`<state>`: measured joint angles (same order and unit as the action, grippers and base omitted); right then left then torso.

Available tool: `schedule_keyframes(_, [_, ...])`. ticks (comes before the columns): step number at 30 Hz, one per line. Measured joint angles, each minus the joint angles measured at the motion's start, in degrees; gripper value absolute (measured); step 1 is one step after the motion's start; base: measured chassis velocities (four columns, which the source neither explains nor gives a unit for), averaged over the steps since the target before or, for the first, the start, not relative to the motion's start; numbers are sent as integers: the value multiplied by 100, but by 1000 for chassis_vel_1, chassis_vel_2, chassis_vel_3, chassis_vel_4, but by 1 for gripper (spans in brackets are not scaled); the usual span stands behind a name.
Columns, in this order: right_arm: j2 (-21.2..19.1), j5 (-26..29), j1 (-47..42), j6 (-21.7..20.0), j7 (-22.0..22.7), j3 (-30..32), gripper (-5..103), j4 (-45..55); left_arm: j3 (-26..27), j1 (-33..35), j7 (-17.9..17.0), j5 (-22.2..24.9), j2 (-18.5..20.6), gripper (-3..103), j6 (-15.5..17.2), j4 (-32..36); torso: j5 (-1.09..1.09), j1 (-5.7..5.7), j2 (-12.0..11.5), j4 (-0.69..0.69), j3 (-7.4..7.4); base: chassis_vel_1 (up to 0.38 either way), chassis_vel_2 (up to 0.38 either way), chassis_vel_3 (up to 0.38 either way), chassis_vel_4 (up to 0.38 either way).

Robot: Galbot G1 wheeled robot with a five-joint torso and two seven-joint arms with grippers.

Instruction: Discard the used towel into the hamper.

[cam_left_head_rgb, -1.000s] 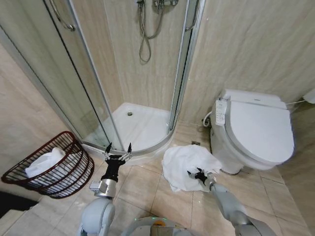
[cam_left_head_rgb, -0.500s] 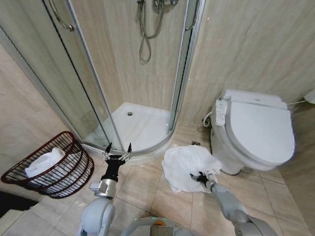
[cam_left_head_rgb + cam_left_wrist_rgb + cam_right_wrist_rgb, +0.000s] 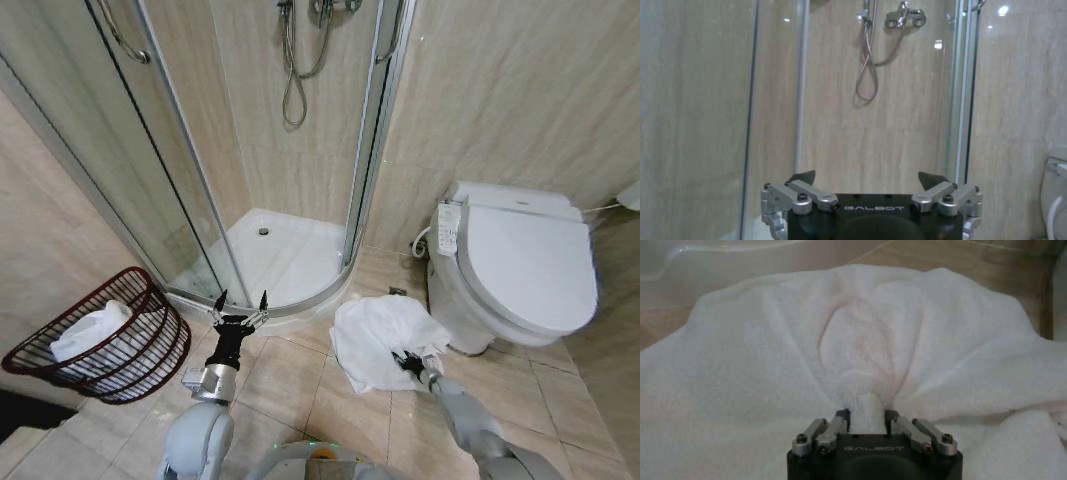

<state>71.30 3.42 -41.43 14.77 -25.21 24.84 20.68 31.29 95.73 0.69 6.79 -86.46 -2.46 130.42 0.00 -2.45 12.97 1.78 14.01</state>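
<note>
Items before you, on the tiled floor (image 3: pixel 290 385):

- Toilet (image 3: pixel 520 265), lid down, against the far wall on the right, just beside the towel.
- Shower enclosure (image 3: pixel 265 250), curved glass door and white tray, in the far corner; its raised kerb lies between the hamper side and the towel side.
- Hamper (image 3: pixel 105 340), dark red-brown wire, tilted toward you at the left wall, a white cloth (image 3: pixel 90 330) already inside.
- Used towel (image 3: pixel 385 335), white, crumpled on the floor between shower kerb and toilet base, well apart from the hamper.
- Left gripper (image 3: pixel 240 305), fingers spread wide, empty, raised near the shower kerb just right of the hamper.
- Right gripper (image 3: pixel 408 362), at the towel's near edge; in your right wrist view (image 3: pixel 867 417) its fingers are pinched on a bunched fold of the towel.

Change since half a second ago: the towel's near edge has gathered slightly toward the right gripper; the left gripper and hamper have stayed put.
</note>
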Motion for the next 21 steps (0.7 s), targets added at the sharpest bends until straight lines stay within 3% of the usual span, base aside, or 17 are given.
schedule_keyframes(8, [-8,21,-19,17,5,4,13,3,0,0,0,0,0,100,0,0,0,0,1,0,0,0,0,0,0])
schedule_keyframes(21, [37,30,-8,80,37,1,12,-4,0,0,0,0,0,100,0,0,0,-1,1,0,1,0,0,0,0])
